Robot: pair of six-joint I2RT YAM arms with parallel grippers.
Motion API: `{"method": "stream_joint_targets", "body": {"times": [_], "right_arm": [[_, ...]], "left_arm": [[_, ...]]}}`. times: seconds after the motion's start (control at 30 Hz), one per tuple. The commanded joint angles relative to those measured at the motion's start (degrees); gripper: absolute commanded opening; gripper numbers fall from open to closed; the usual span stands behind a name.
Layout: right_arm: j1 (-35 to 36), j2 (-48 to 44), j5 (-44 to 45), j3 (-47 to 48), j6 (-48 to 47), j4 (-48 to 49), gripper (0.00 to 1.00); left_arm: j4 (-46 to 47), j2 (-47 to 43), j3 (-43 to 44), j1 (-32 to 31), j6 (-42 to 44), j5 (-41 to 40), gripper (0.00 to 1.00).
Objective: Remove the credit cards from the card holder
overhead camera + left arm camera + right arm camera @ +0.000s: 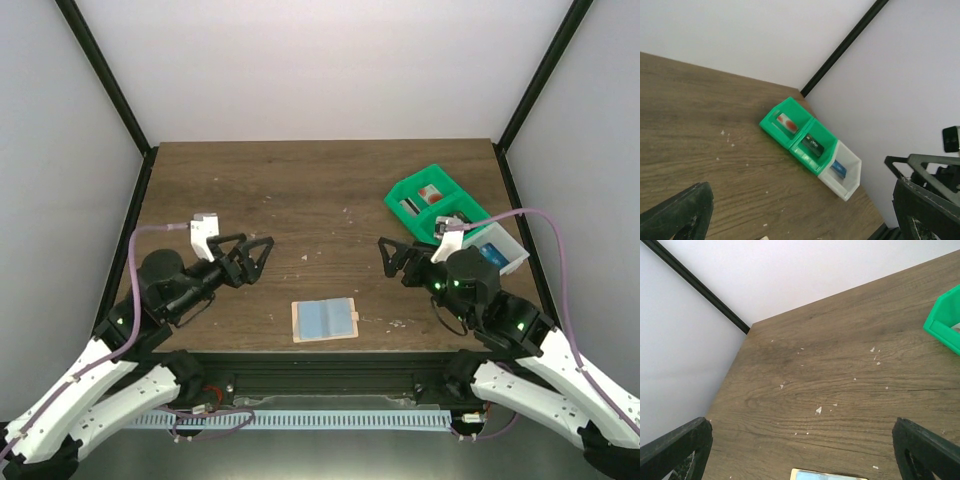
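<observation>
Desk [320, 190] of dark wood grain, walled in white. Far left of the card holder [324, 320], the left arm's black-and-white links, rising from the near edge. Up and left of the card holder, left fingers [262, 243], spread wide, pinching nothing, tips aimed rightward, well apart from the holder. Holder itself lying open and flat near the desk's front edge, between the two arms, tan border around pale blue-grey pockets, touched by neither arm. No telling the credit cards apart from the pockets from above, so impossible to say whether any sit inside. Up and right of the card holder, right fingers [388, 245], likewise spread wide and empty, tips aimed leftward toward the left pair. In the right wrist view, only the holder's pale far edge [827, 474] showing low between them. Farther right and beyond the card holder, green-and-white tray [410, 183] set on a slant: a pale piece with a red mark [786, 123] in the farthest green pocket, a dark flat piece [813, 145] in the middle one, a blue piece [838, 169] in the white end.
</observation>
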Motion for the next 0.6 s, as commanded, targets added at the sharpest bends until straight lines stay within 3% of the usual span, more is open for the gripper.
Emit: {"method": "stream_joint_targets", "body": {"times": [0.0, 0.57], "right_arm": [[-0.01, -1.0, 1.91, -0.19, 0.51, -0.72, 1.0], [-0.01, -1.89, 3.23, 2.25, -2.45, -2.09, 1.0]], "left_arm": [[-1.69, 0.38, -1.25, 0.34, -0.79, -1.02, 1.0], [-0.54, -0.55, -2.8, 0.3, -1.68, -1.7, 1.0]]}}
